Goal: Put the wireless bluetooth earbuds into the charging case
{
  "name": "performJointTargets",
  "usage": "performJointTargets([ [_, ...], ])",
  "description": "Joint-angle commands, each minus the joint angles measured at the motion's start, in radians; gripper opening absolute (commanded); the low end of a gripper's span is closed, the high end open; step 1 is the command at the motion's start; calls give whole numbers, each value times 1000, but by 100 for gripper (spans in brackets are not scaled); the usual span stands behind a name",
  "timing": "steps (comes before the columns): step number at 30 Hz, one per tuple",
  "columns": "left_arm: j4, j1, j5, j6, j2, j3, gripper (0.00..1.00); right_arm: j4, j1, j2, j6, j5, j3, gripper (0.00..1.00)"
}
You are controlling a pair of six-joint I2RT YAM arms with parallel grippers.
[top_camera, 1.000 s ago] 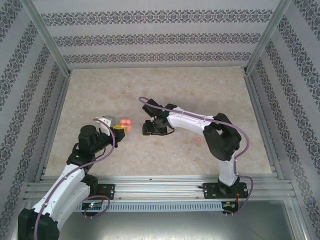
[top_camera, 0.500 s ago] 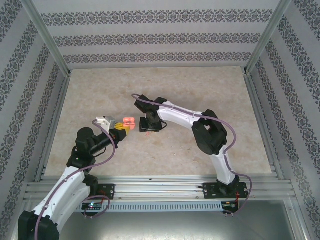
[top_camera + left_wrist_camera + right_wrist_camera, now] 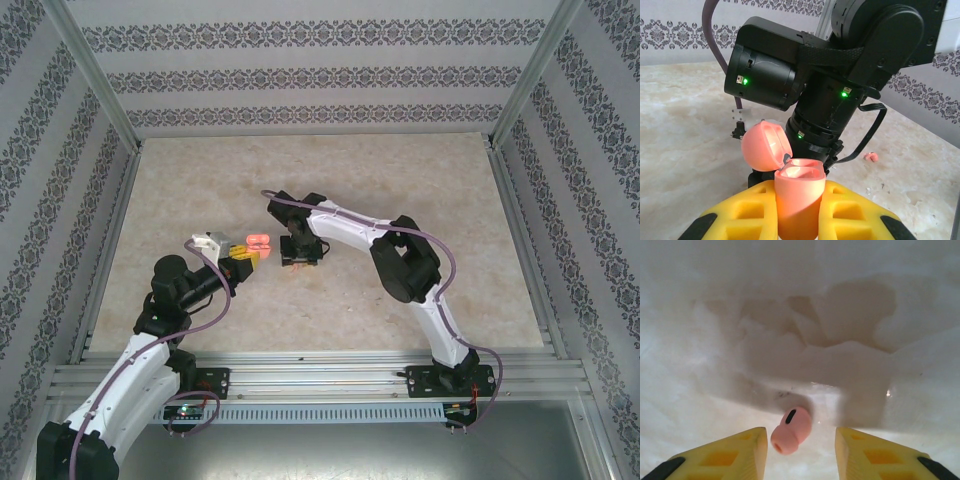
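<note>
My left gripper [image 3: 797, 216] is shut on a coral charging case [image 3: 796, 197], held upright between the yellow fingers [image 3: 737, 217]. Its lid [image 3: 765, 146] is flipped open to the left and both wells look empty. From above, the case [image 3: 259, 242] sits at the left gripper [image 3: 246, 258], just left of my right gripper [image 3: 298, 260]. The right gripper [image 3: 800, 450] hangs low over the table, open. One coral earbud [image 3: 791, 430] lies on the table between its fingers, close to the left finger [image 3: 742, 452] with a small gap. A second coral earbud [image 3: 870, 156] lies on the table further right.
The right arm's black wrist [image 3: 825, 95] stands directly behind the case, very close. The marble-patterned table [image 3: 420, 180] is bounded by aluminium rails and patterned walls [image 3: 300, 75]. The right arm's elbow [image 3: 402, 262] arches over the table's middle right.
The right arm has swung left toward the held case and its fingers have narrowed around the earbud on the table. The left arm has raised the case slightly and turned it a little.
</note>
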State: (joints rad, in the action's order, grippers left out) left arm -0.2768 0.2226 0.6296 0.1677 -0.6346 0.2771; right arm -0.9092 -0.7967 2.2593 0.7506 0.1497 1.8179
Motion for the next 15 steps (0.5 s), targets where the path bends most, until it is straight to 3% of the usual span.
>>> performJointTargets([
  [1,-35,12,25,-10,7,2,0,-31,13,27,-21,11,40,38],
  [15,-18,11,18,-14,1,6,0,-32,13,37,-20,51,30,36],
])
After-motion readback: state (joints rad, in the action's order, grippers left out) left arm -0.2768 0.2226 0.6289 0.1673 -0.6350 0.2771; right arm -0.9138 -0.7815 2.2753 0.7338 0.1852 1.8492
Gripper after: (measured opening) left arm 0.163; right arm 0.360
